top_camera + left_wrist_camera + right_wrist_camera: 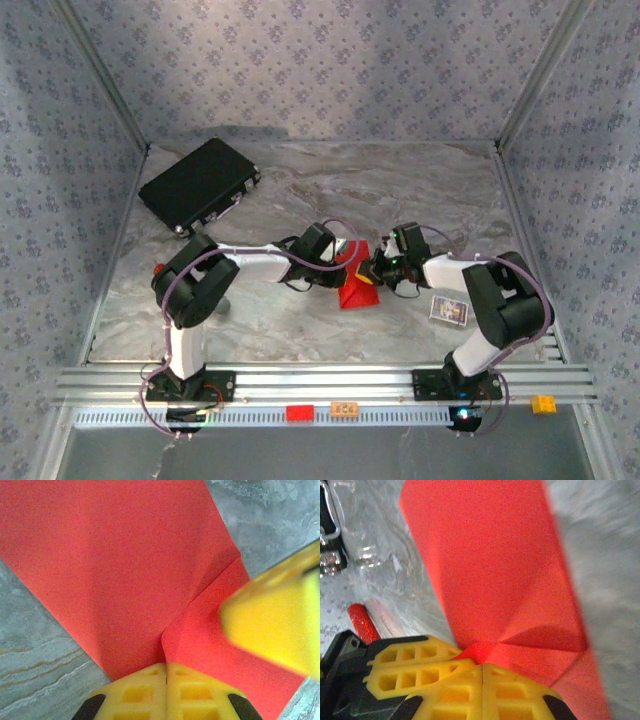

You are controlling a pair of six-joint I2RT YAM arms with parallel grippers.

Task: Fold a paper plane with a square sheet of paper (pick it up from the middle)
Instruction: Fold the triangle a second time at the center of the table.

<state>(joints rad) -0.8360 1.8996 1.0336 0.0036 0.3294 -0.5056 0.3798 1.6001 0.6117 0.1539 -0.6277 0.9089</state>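
Start with the marble-patterned table [300, 335], which carries a black case [200, 185] lying flat near its far left corner. The red sheet of paper [358, 290] is at the middle of the table, between the two arms, and is creased into a wedge. The left tool [348, 262] is clenched on this sheet: in the left wrist view you see its yellow fingers [140, 695] meeting flush, with a fold line running straight into their seam. The right tool [382, 265] is likewise clenched on the sheet. In the right wrist view its fingers [520, 695] are pressed together on a raised ridge of paper, with the left tool's fingers just beside them. A small printed card [448, 310] lies near the right arm. A small red block [299, 412] and an orange block [345, 408] sit on the front rail.
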